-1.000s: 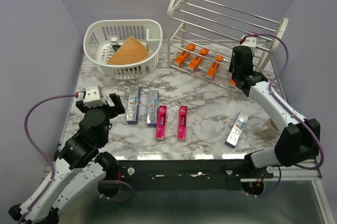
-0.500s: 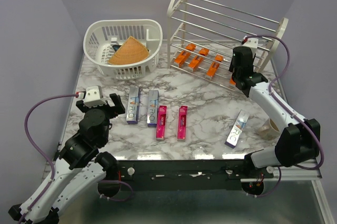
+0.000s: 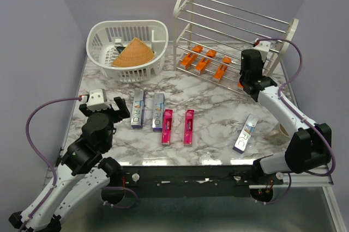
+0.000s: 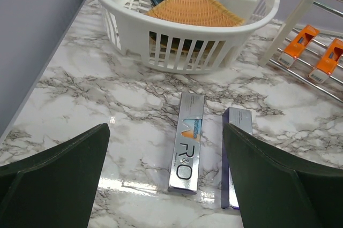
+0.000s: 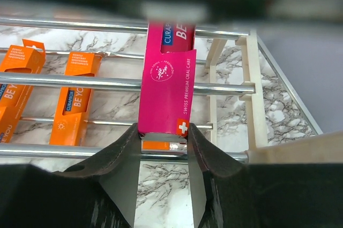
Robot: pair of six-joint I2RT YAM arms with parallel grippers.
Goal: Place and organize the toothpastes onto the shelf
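While left end effector [image 4: 165, 129] gapes, right end effector [image 5: 164, 131] grips pink carton [image 5: 167, 86] reading "SWISS PREMIUM ORAL CARE".

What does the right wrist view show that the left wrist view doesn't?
Right wrist only: a pink carton gripped in the right hand, at the shelf rods. Left wrist only: the basket with its cone, two silver cartons on the table, the open left hand. Both: orange cartons on the shelf, marble table.

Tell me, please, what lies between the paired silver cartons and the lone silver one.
Two magenta-pink toothpaste cartons, side by side, seen in the top view.
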